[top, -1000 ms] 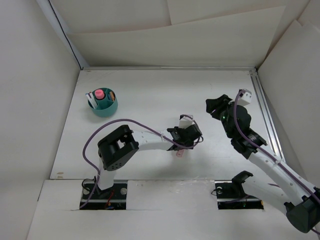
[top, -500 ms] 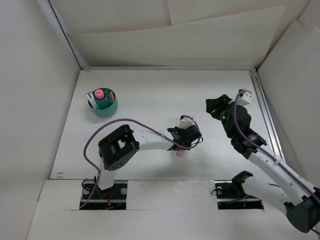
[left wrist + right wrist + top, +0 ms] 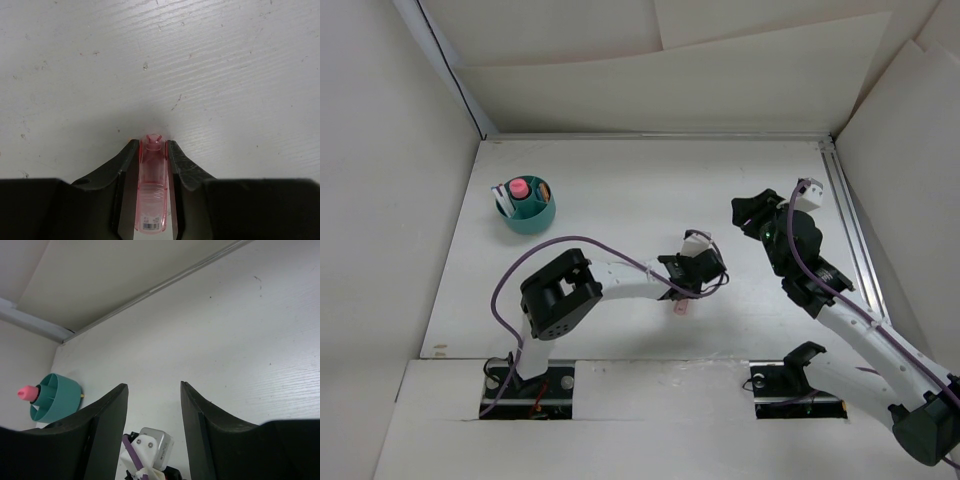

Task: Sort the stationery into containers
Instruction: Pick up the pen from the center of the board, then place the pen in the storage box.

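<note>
Left pincer (image 3: 152, 145) clamps pink piece (image 3: 152, 200) on table (image 3: 225, 75), walls (image 3: 380, 200) well apart; right pincer (image 3: 153, 387) hangs open.

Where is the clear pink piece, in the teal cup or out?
Out: the clear pink piece lies on the table between the left hand's fingers, apart from the teal cup.

Translucent pink marker piece (image 3: 152, 190) — black fingers (image 3: 189, 169); teal cup (image 3: 535, 225); white table (image 3: 210, 60)

The pink piece (image 3: 152, 185) at six o'clock is clear, shiny plastic. The white table (image 3: 210, 60) looks grainy and scratched, maybe painted wood
</note>
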